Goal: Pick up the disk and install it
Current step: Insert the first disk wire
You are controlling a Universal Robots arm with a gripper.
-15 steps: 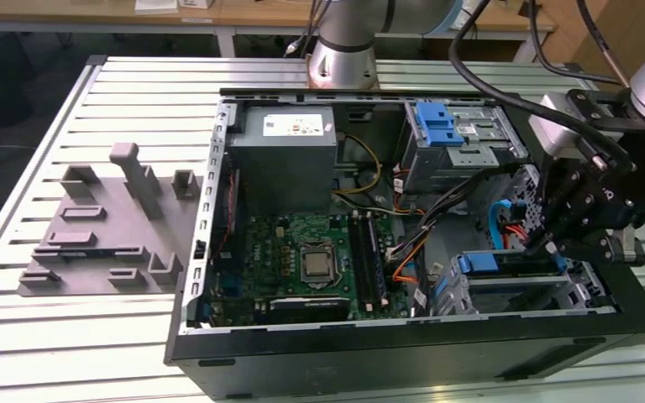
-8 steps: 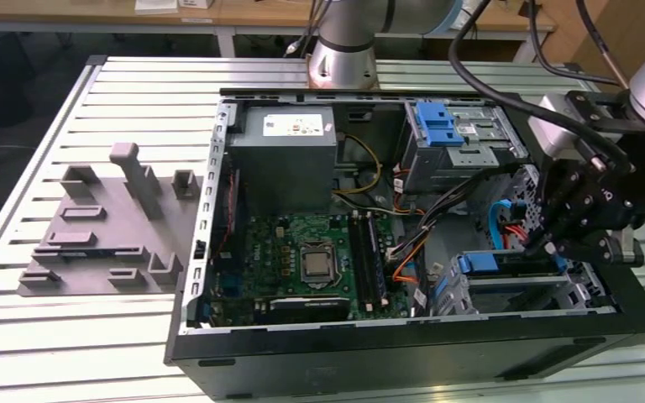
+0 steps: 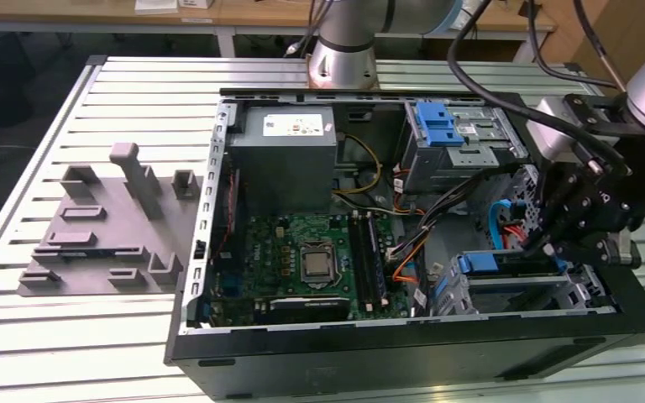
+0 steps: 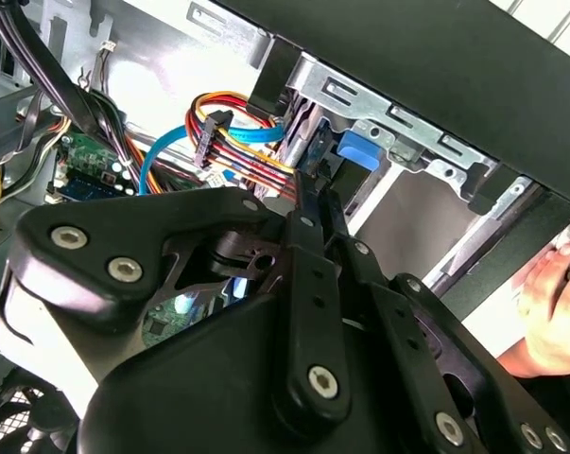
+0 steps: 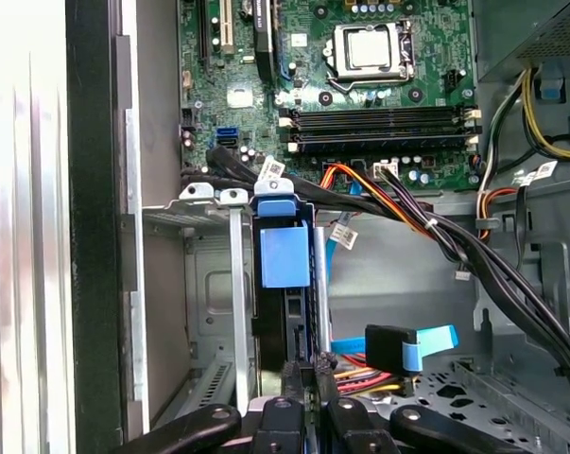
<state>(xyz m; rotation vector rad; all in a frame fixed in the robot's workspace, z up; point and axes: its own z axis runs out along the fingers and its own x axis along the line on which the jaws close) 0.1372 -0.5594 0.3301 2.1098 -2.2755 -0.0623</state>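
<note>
- the disk (image 5: pixel 285 260) sits on edge in the drive cage (image 5: pixel 209 284) at the open PC case's (image 3: pixel 412 344) front corner — blue carrier tab facing out
- claw (image 5: pixel 302 378) is right at the disk's end, fingers (image 4: pixel 308 236) closed together on its thin edge
- black cable bundle (image 5: pixel 455 246) and a blue SATA cable (image 5: pixel 426 342) run just beside it
- case lies on the slatted surface (image 3: pixel 76 327), grey fixture block (image 3: pixel 110 227) well apart

Glossy blue plastic disk (image 5: pixel 285 255) frame, seemingly matt black gripper (image 5: pixel 303 374)
</note>
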